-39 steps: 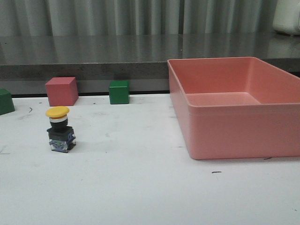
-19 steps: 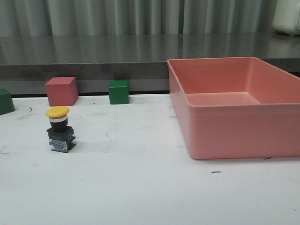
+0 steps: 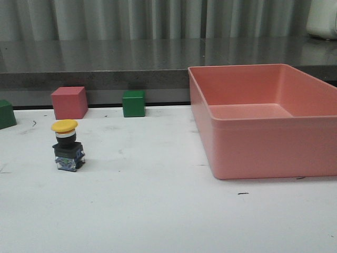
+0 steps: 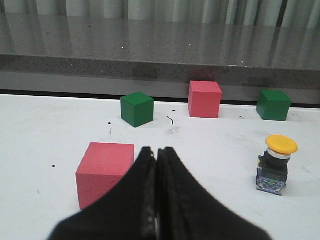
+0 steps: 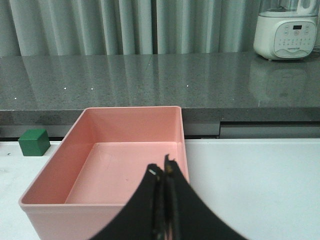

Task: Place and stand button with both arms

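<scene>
The push-button (image 3: 67, 147) already stands upright, so either closed, empty gripper, left gripper (image 4: 157, 152) or right gripper (image 5: 161, 172), brushing its top-heavy yellow cap could topple it.

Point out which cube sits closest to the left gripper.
The pink cube just beside the shut left gripper. The other pink cube and both green cubes sit farther back, by the table's far edge.
</scene>
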